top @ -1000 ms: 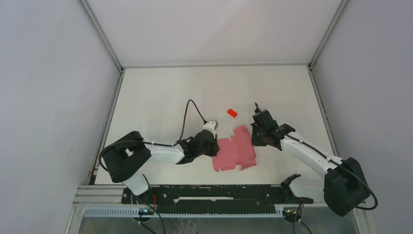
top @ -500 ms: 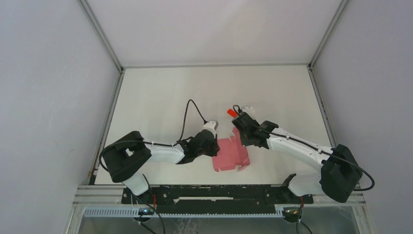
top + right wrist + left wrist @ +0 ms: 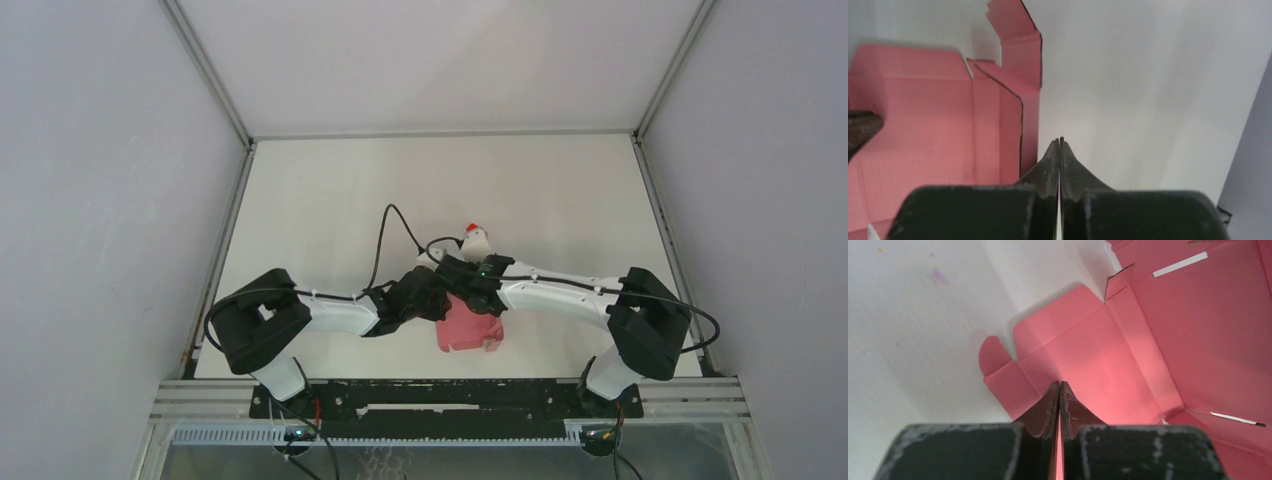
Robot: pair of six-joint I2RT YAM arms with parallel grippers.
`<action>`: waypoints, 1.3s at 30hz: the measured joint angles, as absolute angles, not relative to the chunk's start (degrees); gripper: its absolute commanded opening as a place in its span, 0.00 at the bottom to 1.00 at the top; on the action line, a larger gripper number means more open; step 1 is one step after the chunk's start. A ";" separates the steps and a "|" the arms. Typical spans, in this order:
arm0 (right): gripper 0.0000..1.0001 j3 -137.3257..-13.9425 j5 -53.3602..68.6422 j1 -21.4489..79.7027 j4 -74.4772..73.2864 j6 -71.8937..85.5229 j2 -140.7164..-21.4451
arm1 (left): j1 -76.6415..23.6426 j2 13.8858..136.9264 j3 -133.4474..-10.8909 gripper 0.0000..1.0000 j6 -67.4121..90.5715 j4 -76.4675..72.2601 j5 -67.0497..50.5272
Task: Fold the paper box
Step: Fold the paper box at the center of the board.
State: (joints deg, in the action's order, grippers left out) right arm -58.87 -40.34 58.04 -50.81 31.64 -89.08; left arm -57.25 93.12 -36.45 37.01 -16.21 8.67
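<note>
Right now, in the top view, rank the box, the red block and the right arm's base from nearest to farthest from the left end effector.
Measured from the left end effector:
1. Box: its left part is pressed down under the end effector's shut fingertips, and the rest lies just to the right.
2. Red block: farther back on the table and partly hidden.
3. Right arm's base: far to the right, at the near edge.

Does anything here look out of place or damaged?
Nothing looks damaged. One small red block lies loose on the table beyond the paper box, partly hidden by the right arm.
</note>
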 measured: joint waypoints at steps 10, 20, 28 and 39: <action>0.00 -68.42 -50.43 62.78 -57.56 36.88 -93.27 | -56.84 93.25 -35.53 0.06 37.10 -18.20 8.23; 0.04 -70.94 -51.96 65.04 -57.06 38.96 -95.48 | -56.18 93.25 -33.63 0.06 37.58 -21.56 7.31; 0.27 -57.28 -40.29 55.83 -50.39 35.83 -87.79 | -53.43 87.88 -29.82 0.09 37.54 -18.96 6.79; 0.42 -46.04 -21.15 38.17 -38.48 29.28 -71.96 | -52.12 66.02 -29.91 0.39 36.29 2.87 10.68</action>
State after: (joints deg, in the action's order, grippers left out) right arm -46.04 -21.15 38.17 -38.48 29.28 -71.96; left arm -52.12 66.02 -29.91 36.29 2.87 10.68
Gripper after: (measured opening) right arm 0.405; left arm 0.294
